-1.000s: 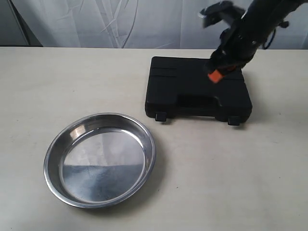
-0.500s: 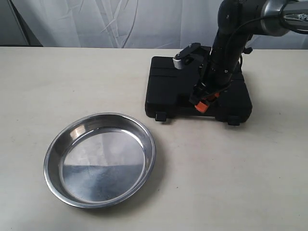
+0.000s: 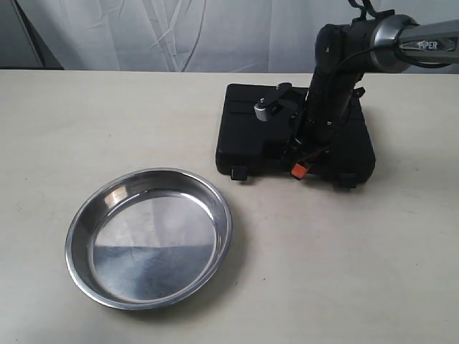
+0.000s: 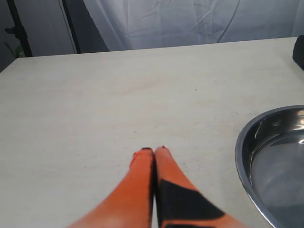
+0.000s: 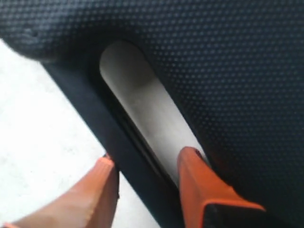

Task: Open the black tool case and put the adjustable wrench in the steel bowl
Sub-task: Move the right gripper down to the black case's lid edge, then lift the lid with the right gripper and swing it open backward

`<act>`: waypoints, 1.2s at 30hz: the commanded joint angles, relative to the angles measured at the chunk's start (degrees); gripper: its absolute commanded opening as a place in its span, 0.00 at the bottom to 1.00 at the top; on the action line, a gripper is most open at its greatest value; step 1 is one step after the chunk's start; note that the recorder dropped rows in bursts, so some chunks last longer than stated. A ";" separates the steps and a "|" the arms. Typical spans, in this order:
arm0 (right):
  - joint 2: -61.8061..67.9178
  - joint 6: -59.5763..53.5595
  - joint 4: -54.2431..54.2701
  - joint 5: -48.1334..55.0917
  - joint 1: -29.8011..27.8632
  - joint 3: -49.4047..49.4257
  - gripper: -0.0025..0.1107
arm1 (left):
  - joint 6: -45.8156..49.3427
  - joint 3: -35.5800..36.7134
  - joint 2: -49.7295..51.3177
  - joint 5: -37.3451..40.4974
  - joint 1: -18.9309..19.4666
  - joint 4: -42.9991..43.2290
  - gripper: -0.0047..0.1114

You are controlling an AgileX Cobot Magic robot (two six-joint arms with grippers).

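– Down at the front edge of the black tool case (image 3: 244, 136), the right gripper (image 5: 148, 161) has arrived! A second ago it was up over the lid; now it has dropped right onto the carry handle (image 5: 142, 180).
– And the claw?
– Apart. One orange finger sits in the handle slot (image 5: 137, 104), the other outside the front edge, with the bar between them. Not pinched yet, by my reading.
– So the lid's not up?
– Shut flat, with a latch tab (image 3: 240, 173) poking out near each front corner. The adjustable wrench is nowhere in view; I'd judge it's inside the case.
– What does that drop mean?
– The opening step is on. It looks set to take the handle and lift, though I can't tell whether the latches are free.
– Room to work?
– Plenty of bare table (image 3: 358, 251) in front and to the right. Behind the case the table's far edge is near, so a lid thrown fully back might overhang. The steel bowl (image 3: 150, 244) lies empty, well apart to the front-left, clear of the lid's swing.
– And the other arm?
– The left gripper (image 4: 154, 151) hovers over bare table near the bowl's rim, fingers pressed together on nothing.
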 commanded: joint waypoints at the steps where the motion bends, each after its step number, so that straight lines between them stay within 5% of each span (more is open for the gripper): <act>1: -1.01 0.71 0.66 0.49 -0.01 -0.32 0.02 | -0.21 -0.27 -0.15 -0.77 0.22 0.38 0.04; 12: -3.51 1.14 2.23 2.54 -0.01 -0.32 0.24 | -0.21 -0.27 -0.15 -0.77 0.22 0.38 0.04; 16: -3.63 1.14 2.63 5.73 -0.01 -0.32 0.02 | -0.21 -0.27 -0.15 -0.77 0.22 0.38 0.04; 36: -17.91 9.20 0.74 11.33 -0.67 -0.32 0.01 | -0.21 -0.27 -0.15 -0.77 0.22 0.38 0.04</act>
